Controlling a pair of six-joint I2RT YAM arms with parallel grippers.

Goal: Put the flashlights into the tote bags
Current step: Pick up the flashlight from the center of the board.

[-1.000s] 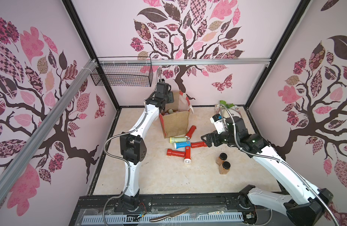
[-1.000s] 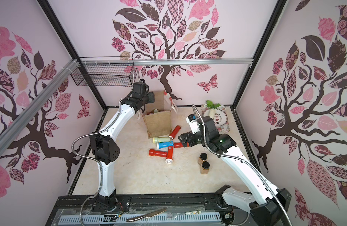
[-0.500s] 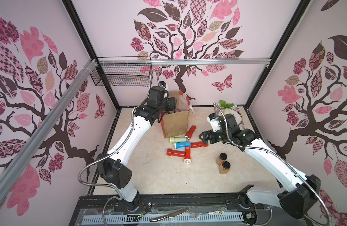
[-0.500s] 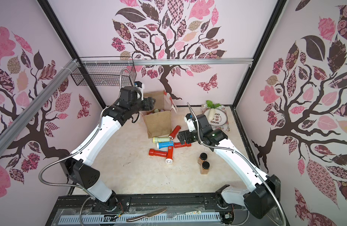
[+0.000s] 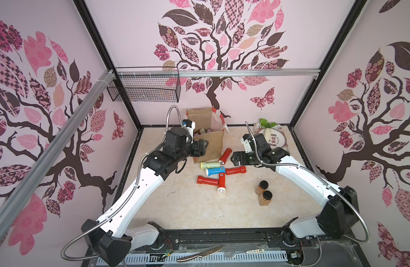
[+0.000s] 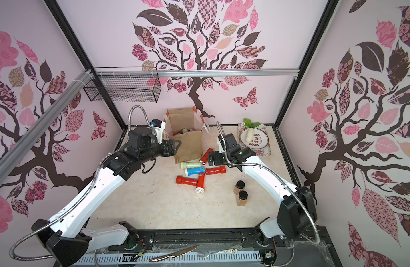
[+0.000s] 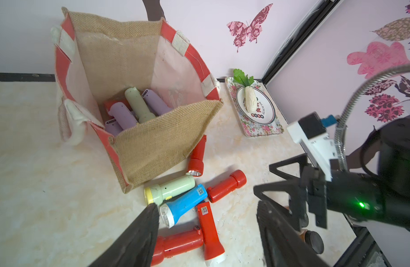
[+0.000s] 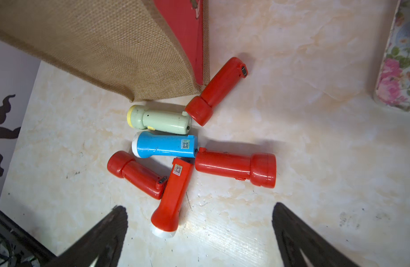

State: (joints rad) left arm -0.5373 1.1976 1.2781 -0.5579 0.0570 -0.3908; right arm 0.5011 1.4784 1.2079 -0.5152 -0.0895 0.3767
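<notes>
The tan burlap tote bag [image 5: 209, 143] [image 6: 189, 148] stands open at the back of the table; in the left wrist view lilac, pale green and red flashlights [image 7: 139, 106] lie inside the bag [image 7: 157, 138]. Several more lie in front of it: pale green [image 5: 211, 164], blue [image 5: 214, 171] [image 8: 164, 144] and red ones [image 5: 236, 170] [image 8: 169, 198]. My left gripper [image 5: 203, 148] [image 7: 206, 217] hangs open and empty by the bag's near left corner. My right gripper [image 5: 234, 158] [image 8: 200, 212] hovers open and empty just right of the pile.
Two amber jars with black lids [image 5: 263, 193] stand right of the pile. A floral tray [image 5: 281, 148] with a plate and a white radish sits at the back right. A wire basket [image 5: 144, 87] hangs on the back wall.
My left gripper has come away from above the bag's mouth to its near left corner, opening wider. The right gripper has shifted slightly toward the pile.
</notes>
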